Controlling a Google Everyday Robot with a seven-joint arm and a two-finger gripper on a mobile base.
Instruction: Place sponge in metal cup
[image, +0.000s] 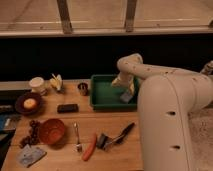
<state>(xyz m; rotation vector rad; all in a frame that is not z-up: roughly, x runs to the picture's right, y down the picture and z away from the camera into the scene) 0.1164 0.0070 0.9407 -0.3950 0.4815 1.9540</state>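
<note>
The sponge (128, 95) is a small grey-blue block lying at the right end of the green tray (104, 94). My gripper (125, 85) hangs straight down over the tray, directly above the sponge and close to it, with its fingers open. I cannot tell whether they touch the sponge. The metal cup (83, 89) stands upright on the wooden table just left of the tray, apart from the gripper.
A white cup (36, 83) and a banana (56, 81) stand at the back left. A dark plate (28, 103), a black bar (67, 107), an orange bowl (52, 131), a fork (78, 138), a carrot (90, 148), a black utensil (116, 137) and a pale cloth (28, 156) lie nearer.
</note>
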